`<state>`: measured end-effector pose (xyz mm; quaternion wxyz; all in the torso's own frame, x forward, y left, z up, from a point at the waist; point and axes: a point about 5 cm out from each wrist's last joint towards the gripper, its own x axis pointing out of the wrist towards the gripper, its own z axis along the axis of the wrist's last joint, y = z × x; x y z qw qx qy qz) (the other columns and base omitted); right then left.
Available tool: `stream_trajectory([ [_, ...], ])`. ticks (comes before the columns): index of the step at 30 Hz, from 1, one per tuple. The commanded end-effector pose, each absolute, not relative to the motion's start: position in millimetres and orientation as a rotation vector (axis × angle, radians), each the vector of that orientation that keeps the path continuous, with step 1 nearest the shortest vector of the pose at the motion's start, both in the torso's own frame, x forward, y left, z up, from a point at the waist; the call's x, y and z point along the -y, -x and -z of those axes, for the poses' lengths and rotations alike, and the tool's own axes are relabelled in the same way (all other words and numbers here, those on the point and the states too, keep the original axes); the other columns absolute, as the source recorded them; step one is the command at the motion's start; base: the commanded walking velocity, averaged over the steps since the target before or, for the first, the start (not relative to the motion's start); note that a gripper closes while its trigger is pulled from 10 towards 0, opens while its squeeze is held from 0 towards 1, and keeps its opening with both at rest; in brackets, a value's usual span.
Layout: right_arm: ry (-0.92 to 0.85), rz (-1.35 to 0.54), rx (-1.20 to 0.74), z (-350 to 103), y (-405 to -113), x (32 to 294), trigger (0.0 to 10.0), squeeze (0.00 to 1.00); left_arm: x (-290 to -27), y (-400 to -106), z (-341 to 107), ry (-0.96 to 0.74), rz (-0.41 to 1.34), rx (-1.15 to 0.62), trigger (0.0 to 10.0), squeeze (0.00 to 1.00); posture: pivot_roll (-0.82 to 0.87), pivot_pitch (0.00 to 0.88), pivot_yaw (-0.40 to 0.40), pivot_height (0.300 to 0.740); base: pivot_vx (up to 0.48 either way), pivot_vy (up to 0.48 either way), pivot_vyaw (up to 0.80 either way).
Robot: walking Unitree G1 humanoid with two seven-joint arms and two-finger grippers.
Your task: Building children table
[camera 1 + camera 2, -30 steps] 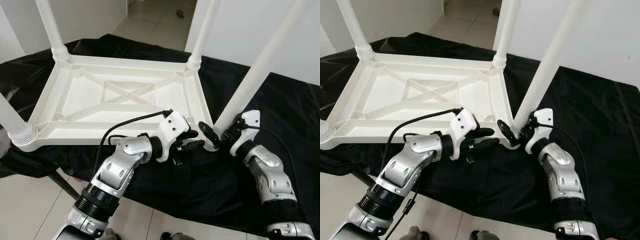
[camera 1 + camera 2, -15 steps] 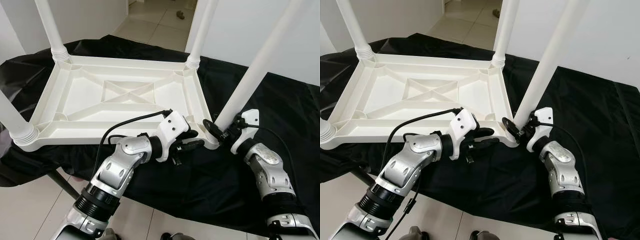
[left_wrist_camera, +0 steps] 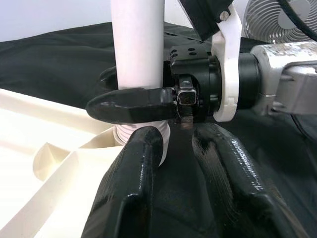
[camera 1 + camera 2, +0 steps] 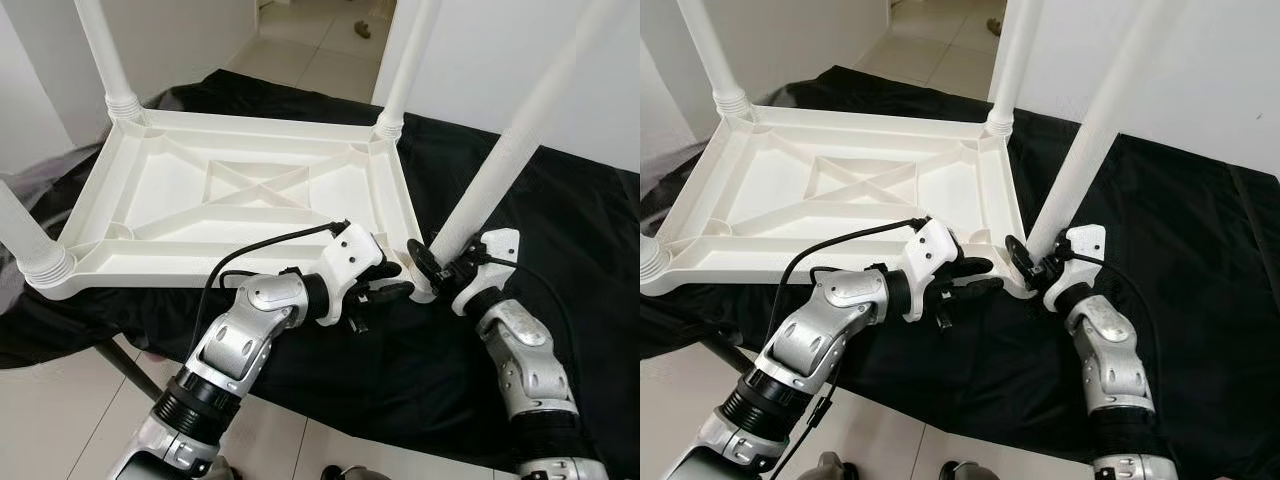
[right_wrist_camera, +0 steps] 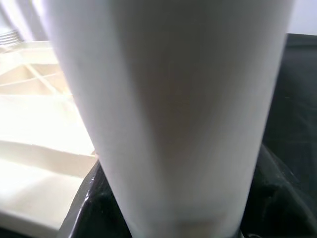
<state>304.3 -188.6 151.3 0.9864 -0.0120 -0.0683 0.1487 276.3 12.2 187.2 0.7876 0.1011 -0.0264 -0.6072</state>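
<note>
On a black cloth (image 4: 560, 200) over pale floor tiles (image 4: 300, 60), the white children's table (image 4: 240, 200) lies upside down. My right gripper (image 4: 432, 262) clamps its near-right leg (image 4: 500, 170) at the base; my left gripper (image 4: 385, 282), fingers slightly parted, rests beside that corner.

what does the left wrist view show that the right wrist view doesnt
Left wrist view alone: the right end effector closed around the near leg just above its threaded base, the left end effector open below it, and a fan behind. Right wrist view alone: a close-up of that leg's smooth shaft. Both share the leg, the white tabletop underside and the black cloth.
</note>
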Motion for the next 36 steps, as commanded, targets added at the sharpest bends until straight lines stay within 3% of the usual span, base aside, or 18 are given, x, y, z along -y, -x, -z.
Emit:
stream_trajectory([
  [1,0.004,-0.244,0.113,-145.4,-297.7,183.0,10.0,0.0,-11.7,-277.0,-181.8,-0.213,1.276,0.039,10.0,0.0,0.0,0.114,-0.084,0.74,0.0,0.0,0.0],
  [8,-0.038,-0.015,0.085,-136.9,-288.8,174.0,10.0,0.0,-12.4,-280.4,-177.8,-0.213,1.255,0.02,10.0,0.0,0.0,0.107,-0.085,0.74,0.0,0.0,0.0],
  [9,-0.06,0.089,0.087,-134.4,-284.9,166.9,10.0,0.0,-12.7,-280.7,-177.2,-0.212,1.253,0.018,10.0,0.0,0.01,0.101,-0.089,0.74,0.0,0.0,0.0],
  [18,-0.109,0.123,0.07,-133.3,-279.8,152.5,10.0,0.0,-14.0,-280.6,-176.7,-0.212,1.248,0.016,10.0,0.0,0.02,0.093,-0.088,0.74,0.0,0.0,0.0],
  [19,-0.102,0.117,0.075,-135.1,-280.3,153.7,10.0,0.71,-13.9,-281.0,-176.6,-0.215,1.249,0.016,10.0,0.0,0.02,0.091,-0.088,0.74,0.0,0.0,0.0],
  [22,-0.097,0.113,0.08,-136.4,-280.5,154.5,10.0,0.71,-13.9,-281.3,-176.5,-0.218,1.249,0.017,10.0,0.0,0.02,0.091,-0.088,0.74,0.0,0.0,0.0],
  [23,-0.104,0.105,0.086,-139.1,-280.8,155.8,10.0,1.0,-14.5,-282.4,-178.0,-0.215,1.24,0.024,10.0,0.0,0.02,0.09,-0.085,0.74,0.0,0.0,0.0],
  [30,-0.087,-0.018,0.106,-144.7,-283.8,159.4,10.0,1.0,-15.4,-283.3,-178.6,-0.202,1.227,0.025,10.0,0.0,0.02,0.081,-0.081,0.74,0.0,0.0,0.0],
  [31,-0.052,-0.1,0.112,-146.4,-285.0,160.2,10.0,0.0,-15.4,-283.6,-178.4,-0.206,1.228,0.024,10.0,0.0,0.03,0.078,-0.08,0.74,0.0,0.0,0.0],
  [36,-0.001,-0.323,0.108,-146.9,-290.3,167.4,10.0,0.0,-16.0,-285.1,-179.6,-0.213,1.231,0.027,10.0,0.0,0.03,0.075,-0.073,0.74,0.0,0.0,0.0],
])
